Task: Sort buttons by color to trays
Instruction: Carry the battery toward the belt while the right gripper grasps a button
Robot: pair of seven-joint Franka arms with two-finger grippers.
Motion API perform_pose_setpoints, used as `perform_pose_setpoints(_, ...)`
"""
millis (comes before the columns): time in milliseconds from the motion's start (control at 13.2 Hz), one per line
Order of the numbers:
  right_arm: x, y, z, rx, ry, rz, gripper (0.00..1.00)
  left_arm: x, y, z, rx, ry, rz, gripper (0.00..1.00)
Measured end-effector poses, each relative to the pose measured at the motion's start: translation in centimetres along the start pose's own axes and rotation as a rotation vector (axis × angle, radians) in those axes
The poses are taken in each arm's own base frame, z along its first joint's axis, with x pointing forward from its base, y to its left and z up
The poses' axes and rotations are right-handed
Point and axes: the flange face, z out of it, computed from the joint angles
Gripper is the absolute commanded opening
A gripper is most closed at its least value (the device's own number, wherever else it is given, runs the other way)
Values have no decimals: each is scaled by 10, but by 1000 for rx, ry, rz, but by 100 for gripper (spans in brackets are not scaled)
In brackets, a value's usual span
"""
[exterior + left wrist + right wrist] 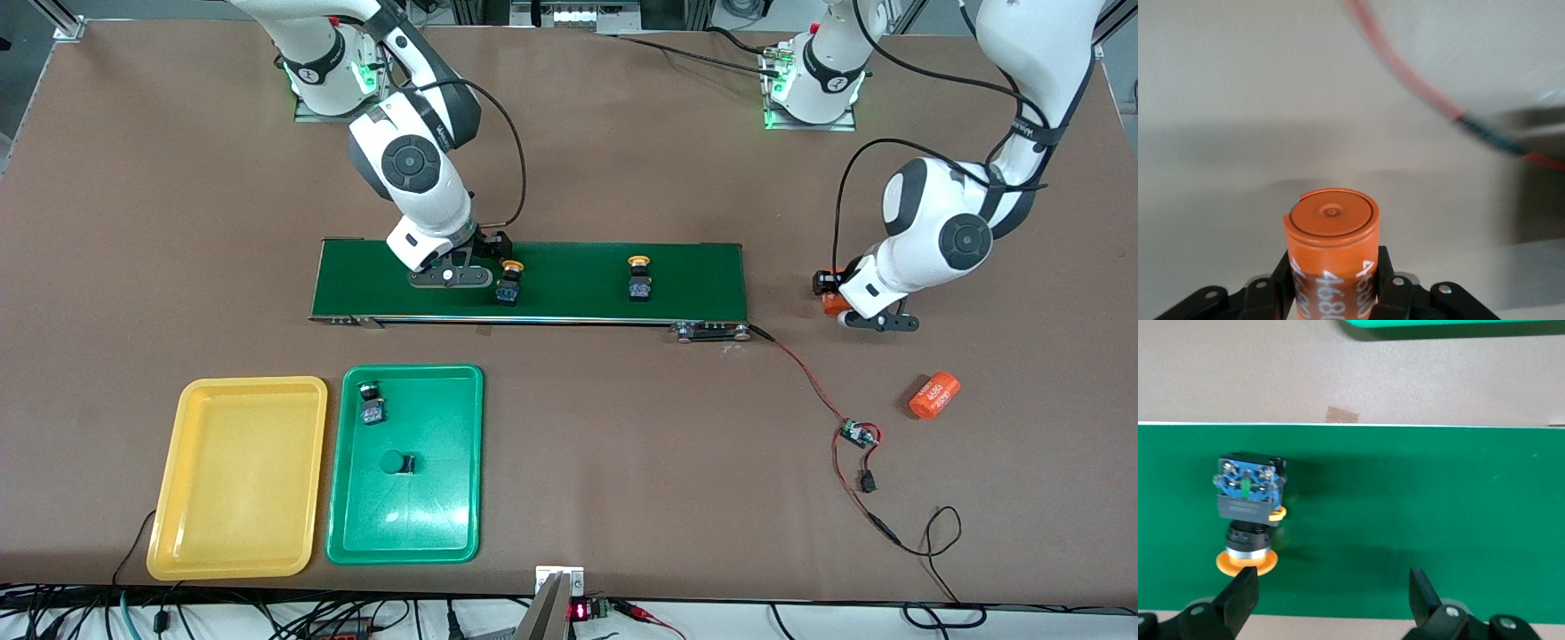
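Note:
Two yellow-capped buttons lie on the dark-green conveyor belt [569, 267], one [638, 279] near the middle and one toward the left arm's end. My right gripper [462, 274] is open, low over the belt beside the first. In the right wrist view this button [1248, 507] has its cap next to one finger [1238, 595] of the gripper [1331, 595], outside the gap. Two green-capped buttons [372, 404] [398, 463] lie in the green tray [444, 524]. The yellow tray [238, 476] holds nothing. My left gripper [855, 311] is shut on an orange "4680" cylinder [1331, 240].
A second orange "4680" cylinder [933, 396] lies on the table toward the left arm's end. A small circuit board [858, 436] on red wires [805, 373] runs from the belt's end. The trays sit side by side near the front edge.

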Motion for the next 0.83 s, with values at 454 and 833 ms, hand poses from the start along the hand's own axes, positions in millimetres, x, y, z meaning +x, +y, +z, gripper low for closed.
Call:
perform_pose_setpoints(454,17,-8,6,20,-2,8,100,10,117,-35,26,39,516,0)
perform_pose_setpoints(833,37,-12,31,29,-29,25,47,-12,211,-24,119,16,956,0)
